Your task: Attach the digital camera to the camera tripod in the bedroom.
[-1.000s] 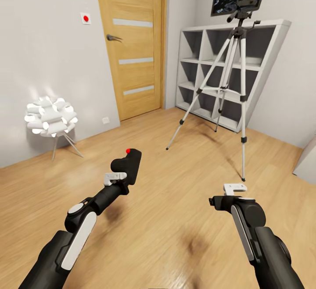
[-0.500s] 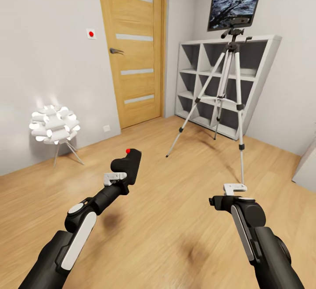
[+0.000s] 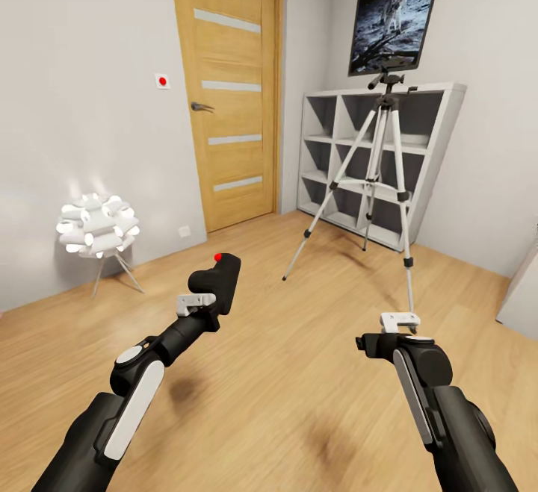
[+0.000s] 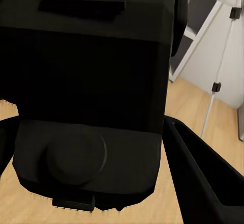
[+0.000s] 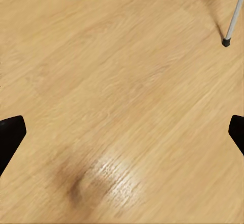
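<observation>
Standing before the grey cube shelf (image 3: 388,156), the camera tripod (image 3: 382,178) rests on the wood floor (image 3: 299,372). Nearer than the tripod, the left gripper (image 3: 217,283) clamps the digital camera (image 3: 218,275); the right gripper (image 3: 400,322) is spread wide.

A home room: wooden door (image 3: 232,96), cube shelf (image 3: 418,156), floor lamp (image 3: 97,227), framed poster (image 3: 392,18).
</observation>
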{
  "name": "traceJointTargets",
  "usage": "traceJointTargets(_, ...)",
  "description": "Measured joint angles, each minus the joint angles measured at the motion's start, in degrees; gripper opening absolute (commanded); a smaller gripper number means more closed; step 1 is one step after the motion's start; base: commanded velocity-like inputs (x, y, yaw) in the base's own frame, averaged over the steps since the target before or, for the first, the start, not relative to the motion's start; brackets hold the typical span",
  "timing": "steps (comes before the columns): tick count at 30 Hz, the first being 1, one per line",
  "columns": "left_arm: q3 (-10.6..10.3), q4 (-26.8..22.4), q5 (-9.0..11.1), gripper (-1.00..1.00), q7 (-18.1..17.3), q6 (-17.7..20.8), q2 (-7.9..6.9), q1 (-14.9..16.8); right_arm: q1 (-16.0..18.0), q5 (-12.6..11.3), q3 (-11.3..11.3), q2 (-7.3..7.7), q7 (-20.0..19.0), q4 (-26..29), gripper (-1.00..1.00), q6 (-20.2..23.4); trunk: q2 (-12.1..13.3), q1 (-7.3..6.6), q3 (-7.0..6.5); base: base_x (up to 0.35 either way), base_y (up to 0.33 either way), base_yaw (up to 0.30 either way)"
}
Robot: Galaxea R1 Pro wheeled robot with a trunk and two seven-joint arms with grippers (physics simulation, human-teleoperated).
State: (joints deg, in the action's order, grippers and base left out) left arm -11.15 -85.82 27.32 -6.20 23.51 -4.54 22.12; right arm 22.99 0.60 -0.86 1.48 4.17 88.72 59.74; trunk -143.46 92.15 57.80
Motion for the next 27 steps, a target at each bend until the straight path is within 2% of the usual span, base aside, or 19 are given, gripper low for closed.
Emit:
traceJointTargets(18, 0.00, 0.00, 0.01, -1.00, 0.00, 0.02, 0.00, 0.00, 0.00, 0.00, -0.06, 0.00, 0.00, 0.00, 1.00, 0.00, 0.24, -0.46, -3.99, 0.000, 0.000, 0.000)
traceJointTargets(27, 0.00, 0.00, 0.00, -1.00, 0.00, 0.02, 0.00, 0.00, 0.00, 0.00, -0.06, 0.00, 0.00, 0.00, 1.00, 0.00, 3.84, -2.43, -5.61, 0.000, 0.000, 0.000)
